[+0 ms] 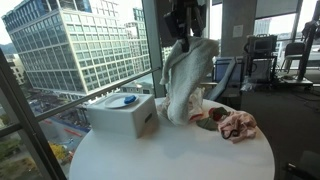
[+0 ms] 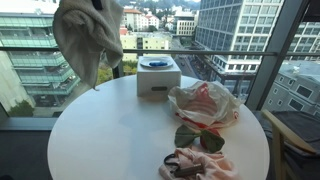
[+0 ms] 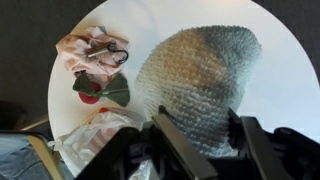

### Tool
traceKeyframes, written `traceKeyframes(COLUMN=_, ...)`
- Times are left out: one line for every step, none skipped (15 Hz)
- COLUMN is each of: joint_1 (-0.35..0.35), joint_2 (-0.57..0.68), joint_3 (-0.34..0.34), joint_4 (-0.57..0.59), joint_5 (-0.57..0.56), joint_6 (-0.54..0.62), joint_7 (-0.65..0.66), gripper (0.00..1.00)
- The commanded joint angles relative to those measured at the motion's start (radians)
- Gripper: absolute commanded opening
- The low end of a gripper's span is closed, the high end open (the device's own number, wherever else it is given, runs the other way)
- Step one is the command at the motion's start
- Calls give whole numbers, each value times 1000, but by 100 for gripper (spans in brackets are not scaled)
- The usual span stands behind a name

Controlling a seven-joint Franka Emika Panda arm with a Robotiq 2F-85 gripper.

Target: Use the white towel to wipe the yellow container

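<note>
The white towel (image 1: 185,82) hangs bunched from my gripper (image 1: 186,22), high above the round white table (image 1: 170,155). In an exterior view the towel (image 2: 88,42) hangs at the top left, past the table's edge. In the wrist view the towel (image 3: 195,75) fills the middle, and the gripper (image 3: 205,135) has both fingers pressed on its top. No yellow container shows in any view.
A white box with a blue item on top (image 1: 122,113) (image 2: 158,76) stands near the table's window side. A clear plastic bag (image 2: 205,103) (image 3: 95,135), a green and red item (image 2: 200,138) (image 3: 100,90) and a pink cloth (image 1: 238,125) (image 2: 195,165) (image 3: 90,50) lie together.
</note>
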Motion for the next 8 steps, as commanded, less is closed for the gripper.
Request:
traceKeyframes(joint_1=-16, joint_2=46, joint_3=-19, joint_4=-10, joint_5=70, joint_6=38, joint_7=-98, gripper=30)
traceKeyframes(joint_1=-19, joint_2=58, joint_3=-20, joint_4=-13, joint_5=82, joint_6=49, joint_7=-103, gripper=30)
traceKeyframes(joint_1=-21, joint_2=69, joint_3=-22, joint_4=-16, joint_5=97, joint_6=59, joint_7=-102, gripper=30)
traceKeyframes(joint_1=-24, joint_2=76, joint_3=-22, joint_4=-17, joint_5=101, joint_6=69, joint_7=-97, gripper=30)
traceKeyframes(joint_1=-41, joint_2=125, joint_3=-41, joint_4=-115, joint_5=99, joint_6=235, joint_7=-98, gripper=30)
traceKeyframes(joint_1=-46, joint_2=138, joint_3=-42, joint_4=-124, joint_5=92, joint_6=279, joint_7=-90, gripper=30)
traceKeyframes(joint_1=-51, joint_2=156, joint_3=-46, joint_4=-149, joint_5=88, joint_6=336, joint_7=-95, gripper=30)
traceKeyframes(joint_1=-55, joint_2=182, joint_3=-53, joint_4=-163, joint_5=96, joint_6=360, joint_7=-107, gripper=30)
